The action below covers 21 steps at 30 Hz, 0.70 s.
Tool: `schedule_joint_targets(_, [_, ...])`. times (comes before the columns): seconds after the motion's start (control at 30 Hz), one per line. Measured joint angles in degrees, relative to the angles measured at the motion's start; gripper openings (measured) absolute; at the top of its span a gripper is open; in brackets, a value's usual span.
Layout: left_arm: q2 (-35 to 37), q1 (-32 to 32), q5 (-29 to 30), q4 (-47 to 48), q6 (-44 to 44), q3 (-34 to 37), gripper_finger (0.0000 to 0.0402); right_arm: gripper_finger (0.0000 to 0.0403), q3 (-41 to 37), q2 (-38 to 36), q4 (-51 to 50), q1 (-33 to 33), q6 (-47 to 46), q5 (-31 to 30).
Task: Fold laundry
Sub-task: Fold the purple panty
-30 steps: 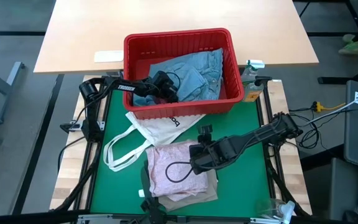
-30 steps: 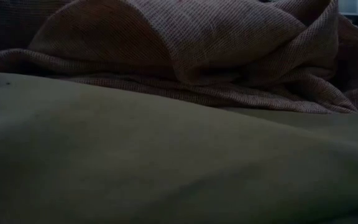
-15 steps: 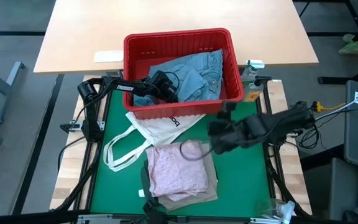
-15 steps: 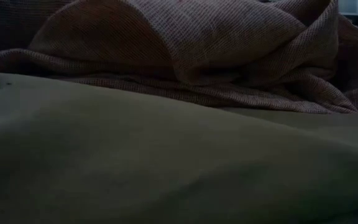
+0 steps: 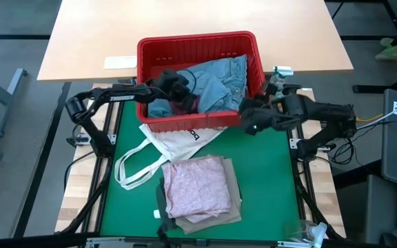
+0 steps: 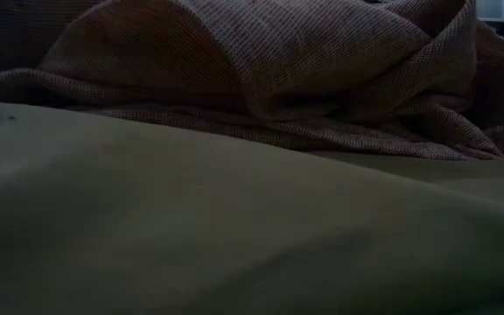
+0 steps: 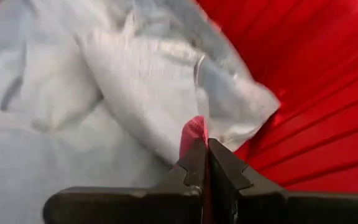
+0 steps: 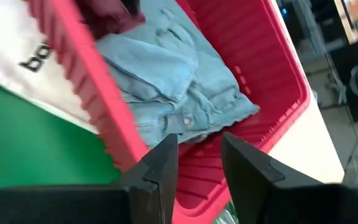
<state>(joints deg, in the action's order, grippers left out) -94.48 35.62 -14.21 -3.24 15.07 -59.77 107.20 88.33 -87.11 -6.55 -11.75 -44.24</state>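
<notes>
High view: the left gripper point(image 5: 178, 98) reaches inside the red basket point(image 5: 198, 47), fingers pressed together on a small fold of reddish-pink cloth point(image 7: 193, 129), with the light blue denim jeans point(image 5: 216, 81) just beside and beneath it. The right gripper point(image 5: 251, 118), jaws partly apart and empty, hovers at the basket's near rim. Nearer than both grippers, the mottled pink top point(image 5: 196, 184) lies folded on beige trousers point(image 5: 231, 201) on the green mat point(image 5: 267, 172), beside a white tote bag point(image 5: 174, 141). Beyond the basket stands a wooden table point(image 5: 88, 34).
</notes>
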Motion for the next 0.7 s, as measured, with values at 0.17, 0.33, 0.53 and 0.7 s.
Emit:
schedule_joint_targets(0.17, [5.3, 0.1, -0.1, -0.1, 0.0, -0.1, 0.0001, 0.0122, 0.0, 0.0, 0.0, 5.3, 0.5, 0.3])
schedule_joint_targets(0.33, [9.6, 0.1, -0.2, -0.1, 0.0, -0.1, 0.0, 0.0122, 0.0, 0.0, 0.5, 10.1, 0.7, 3.1])
schedule_joint_targets(0.53, [13.9, 0.1, -0.4, -0.4, 0.0, -0.1, 0.0, 0.0122, 0.0, 0.0, 5.0, 14.6, 6.5, 10.5])
schedule_joint_targets(0.7, [18.6, -0.6, -0.5, -0.5, 0.0, -0.2, 0.0, 0.0122, -0.1, 0.0, 10.5, 17.8, 10.8, 24.4])
